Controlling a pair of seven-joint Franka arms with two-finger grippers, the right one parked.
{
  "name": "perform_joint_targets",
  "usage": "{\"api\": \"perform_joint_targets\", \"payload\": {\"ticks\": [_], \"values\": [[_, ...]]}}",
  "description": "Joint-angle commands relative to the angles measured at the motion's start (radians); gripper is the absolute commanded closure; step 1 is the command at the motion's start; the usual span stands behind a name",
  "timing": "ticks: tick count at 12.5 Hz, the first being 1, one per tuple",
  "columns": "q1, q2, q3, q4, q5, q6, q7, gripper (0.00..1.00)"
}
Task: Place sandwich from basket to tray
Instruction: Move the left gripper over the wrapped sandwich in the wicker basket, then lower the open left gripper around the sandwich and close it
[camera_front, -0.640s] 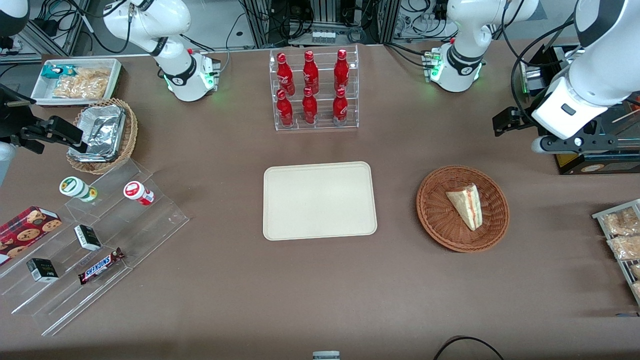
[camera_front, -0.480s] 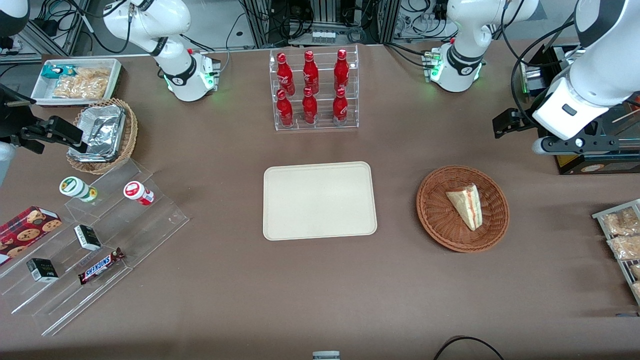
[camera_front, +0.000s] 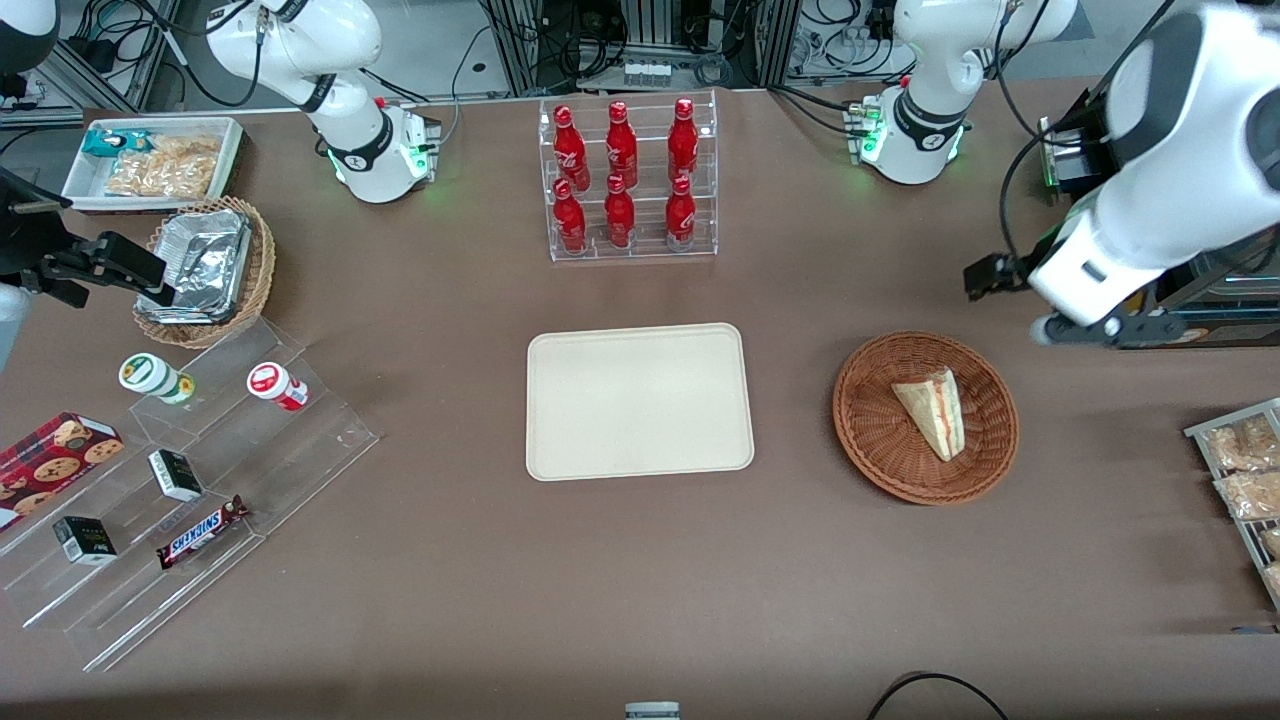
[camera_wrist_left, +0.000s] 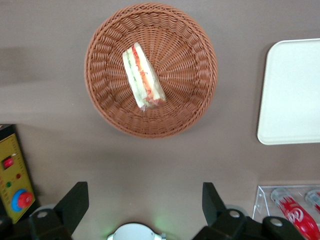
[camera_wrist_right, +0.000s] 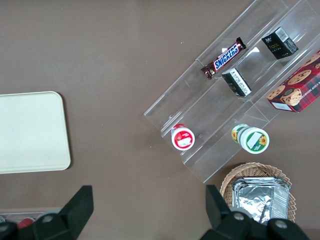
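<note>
A matt brown cloth-like worktop (camera_front: 640, 580) carries the rough woven wicker basket (camera_front: 870, 440) with the soft, pale-bread sandwich (camera_front: 930, 410), the smooth matt cream tray (camera_front: 640, 402), and, above them, the matt black plastic end effector (camera_wrist_left: 145, 212) with fingers spread.

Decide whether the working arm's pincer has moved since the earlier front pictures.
Yes. The pincer, fingers open, has moved straight down, hanging beside the basket.
</note>
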Motion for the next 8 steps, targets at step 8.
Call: {"api": "perform_joint_targets", "payload": {"ticks": [8], "values": [[0.037, 0.002, 0.005, -0.408, 0.046, 0.544, 0.012, 0.00]]}}
